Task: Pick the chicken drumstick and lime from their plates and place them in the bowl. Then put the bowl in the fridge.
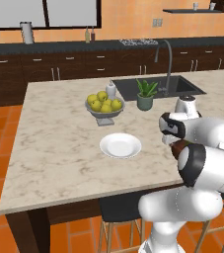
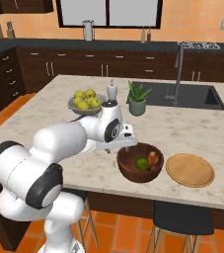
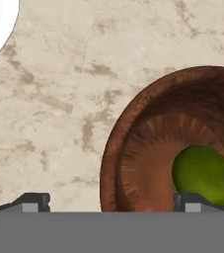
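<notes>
Arm folded low over the island counter [image 2: 197,131], hand pointing down at the bowl's [image 2: 139,168] 9 o'clock rim. Gripper [image 3: 111,200] spread wide, holding nothing — one fingertip over bare marble, the other over the bowl. Lime [image 2: 141,164] and chicken drumstick [image 2: 153,158] lie side by side inside the bowl. Wooden plate [image 2: 190,170] just beside the bowl at 3 o'clock; white plate [image 1: 120,146] at 9 o'clock. Fruit dish [image 2: 86,102], potted plant [image 2: 137,99] and sink [image 2: 192,96] stand beyond — well apart.
</notes>
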### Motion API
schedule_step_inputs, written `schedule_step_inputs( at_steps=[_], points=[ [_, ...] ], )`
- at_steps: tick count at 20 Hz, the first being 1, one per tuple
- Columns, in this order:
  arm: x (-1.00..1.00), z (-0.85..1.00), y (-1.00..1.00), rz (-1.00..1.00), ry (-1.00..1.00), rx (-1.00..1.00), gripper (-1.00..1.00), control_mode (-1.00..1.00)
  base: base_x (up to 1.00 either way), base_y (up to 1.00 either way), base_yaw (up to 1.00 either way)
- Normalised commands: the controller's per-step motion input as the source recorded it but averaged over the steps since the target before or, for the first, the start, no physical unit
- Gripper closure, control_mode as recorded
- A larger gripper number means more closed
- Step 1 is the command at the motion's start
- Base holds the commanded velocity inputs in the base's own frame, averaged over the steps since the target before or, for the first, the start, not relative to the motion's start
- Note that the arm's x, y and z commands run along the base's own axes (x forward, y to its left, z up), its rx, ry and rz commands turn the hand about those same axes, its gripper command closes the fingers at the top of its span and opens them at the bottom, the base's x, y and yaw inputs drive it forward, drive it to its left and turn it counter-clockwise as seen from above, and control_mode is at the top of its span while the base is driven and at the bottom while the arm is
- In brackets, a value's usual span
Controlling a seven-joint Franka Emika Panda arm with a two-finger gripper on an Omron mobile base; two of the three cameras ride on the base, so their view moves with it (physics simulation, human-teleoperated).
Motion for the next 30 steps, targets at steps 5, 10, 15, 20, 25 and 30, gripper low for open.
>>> schedule_step_inputs(
  at_steps=[5,10,15,20,25,30],
  points=[
    [0.14,-0.31,0.0,0.0,0.0,0.0,-1.0,-1.0,0.0,0.0,0.0],
    [0.0,-0.22,0.0,-0.01,0.0,0.0,-1.0,-1.0,0.0,0.0,0.0],
    [0.0,-0.23,0.0,-0.04,0.0,0.0,-1.0,-1.0,0.0,0.0,0.0],
    [0.0,-0.2,-0.01,-0.03,0.0,0.0,-1.0,-1.0,0.0,0.0,0.0],
    [0.0,-0.23,0.0,-0.02,0.0,0.0,-1.0,-1.0,0.0,0.0,0.0],
    [0.0,-0.11,-0.05,-0.02,-0.02,0.0,1.0,-1.0,0.0,0.0,0.0]
  ],
)
